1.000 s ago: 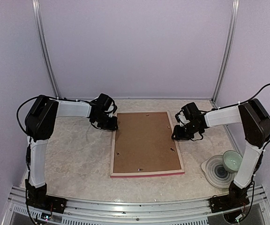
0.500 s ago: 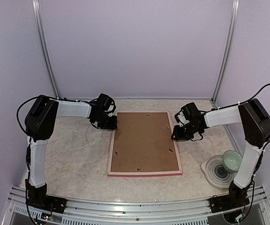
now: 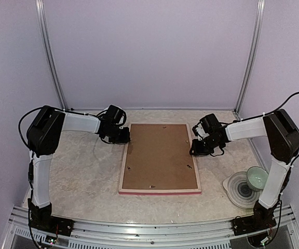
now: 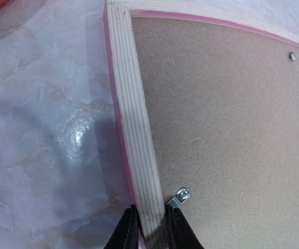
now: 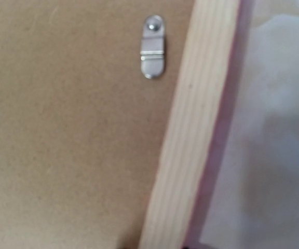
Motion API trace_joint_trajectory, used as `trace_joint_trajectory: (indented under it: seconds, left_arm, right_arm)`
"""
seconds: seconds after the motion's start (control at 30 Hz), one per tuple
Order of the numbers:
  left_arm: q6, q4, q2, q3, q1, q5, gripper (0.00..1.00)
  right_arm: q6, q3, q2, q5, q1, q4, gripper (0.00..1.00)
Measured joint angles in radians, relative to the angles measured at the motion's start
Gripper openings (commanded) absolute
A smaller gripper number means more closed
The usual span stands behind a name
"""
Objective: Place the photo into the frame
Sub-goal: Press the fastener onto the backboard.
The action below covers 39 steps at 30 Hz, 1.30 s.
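Brown board [image 3: 160, 155] fills the back of the frame [image 3: 160, 191], which lies face down in the middle of the worktop [image 3: 82, 171], pale wooden back up and a pink edge showing along its near side. We see no photo anywhere. It may already sit under the board, but we cannot tell, so we judge the task to be either near its end or not yet opened up. Small metal clips [image 4: 180, 196] rest on the board beside the rails, and we cannot say whether they lock it. Both arms reach forward and bend inward towards the frame's far half. The left claw [image 4: 150, 210] straddles the left rail and looks pinched onto it, one finger on the outer pink edge and the other on the inner side, just beside a clip. The right claw [image 3: 195, 148] sits at the right rail. Its own camera shows only rail, board and a clip [image 5: 153, 46], but the claw is partly open.
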Motion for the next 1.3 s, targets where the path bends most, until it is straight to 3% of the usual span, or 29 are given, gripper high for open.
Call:
trace_joint_trajectory:
  seconds: [0.2, 0.43, 0.77, 1.3]
  left_arm:
    - [-0.035, 0.031, -0.004, -0.016, -0.003, -0.014, 0.14]
    - [-0.051, 0.056, -0.012, -0.037, -0.009, -0.023, 0.32]
    - [-0.013, 0.047, -0.018, -0.039, -0.026, -0.027, 0.46]
    - [0.048, -0.026, -0.053, -0.016, -0.037, -0.037, 0.47]
  right_arm:
    - [0.000, 0.005, 0.001, 0.006, 0.002, -0.005, 0.21]
    - [0.001, 0.005, 0.002, 0.008, 0.003, -0.006, 0.21]
    - [0.000, 0.013, 0.005, 0.008, 0.003, -0.011, 0.20]
    - [-0.003, 0.016, 0.007, 0.007, 0.003, -0.013, 0.19]
